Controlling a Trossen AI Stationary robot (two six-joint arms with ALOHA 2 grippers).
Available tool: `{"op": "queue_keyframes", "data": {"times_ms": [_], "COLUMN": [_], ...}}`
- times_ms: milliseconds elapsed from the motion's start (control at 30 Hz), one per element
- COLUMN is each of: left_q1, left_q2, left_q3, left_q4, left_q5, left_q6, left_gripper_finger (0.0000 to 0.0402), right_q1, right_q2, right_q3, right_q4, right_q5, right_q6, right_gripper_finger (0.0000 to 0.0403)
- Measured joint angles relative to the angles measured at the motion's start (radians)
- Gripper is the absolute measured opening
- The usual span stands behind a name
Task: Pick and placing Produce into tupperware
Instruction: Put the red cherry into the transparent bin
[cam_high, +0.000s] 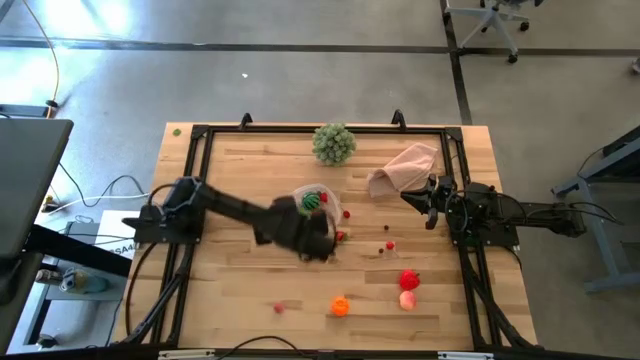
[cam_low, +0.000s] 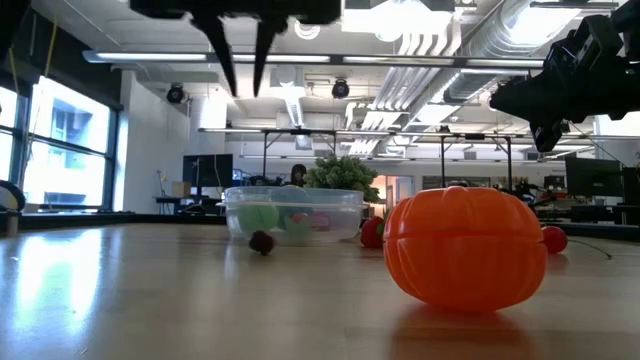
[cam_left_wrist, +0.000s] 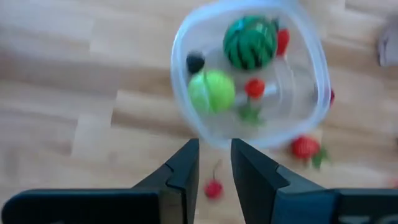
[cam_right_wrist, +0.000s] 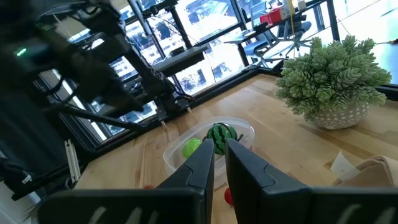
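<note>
Left gripper (cam_left_wrist: 214, 163) hanging over the table (cam_high: 230, 290), fingers nearly together and empty.
The tub (cam_left_wrist: 249, 74) with watermelon (cam_left_wrist: 250, 42) and lime (cam_left_wrist: 211, 91) sits just past the fingertips; a cherry (cam_left_wrist: 213, 188) lies between them. Right gripper (cam_right_wrist: 219, 155) waits aside, fingers narrow.

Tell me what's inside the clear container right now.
The container holds a striped watermelon, a light green fruit, a dark berry and small red pieces. Blur hides anything else.

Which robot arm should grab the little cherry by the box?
The left. Its pincer hangs right above the cherry beside the box, while the right pincer waits far off by the cloth.
</note>
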Motion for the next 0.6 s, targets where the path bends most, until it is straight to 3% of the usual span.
{"op": "queue_keyframes", "data": {"times_ms": [67,200,433,600], "left_q1": [0.057,0.111,0.076,0.026], "left_q2": [-0.001,-0.001,0.010,0.011], "left_q3": [0.001,-0.045,-0.144,-0.150], "left_q4": [0.005,0.065,0.261,0.283], "left_q5": [0.055,0.282,0.305,0.290], "left_q6": [0.085,0.244,0.288,0.235], "left_gripper_finger": [0.0083,0.0083,0.0090,0.0128], "right_q1": [0.000,0.000,0.000,0.000], "right_q2": [0.000,0.000,0.000,0.000], "right_q3": [0.000,0.000,0.000,0.000], "right_q4": [0.000,0.000,0.000,0.000], "right_q5": [0.000,0.000,0.000,0.000], "right_q6": [0.000,0.000,0.000,0.000], "right_gripper_finger": [0.0030,0.0030,0.0030,0.0030]}}
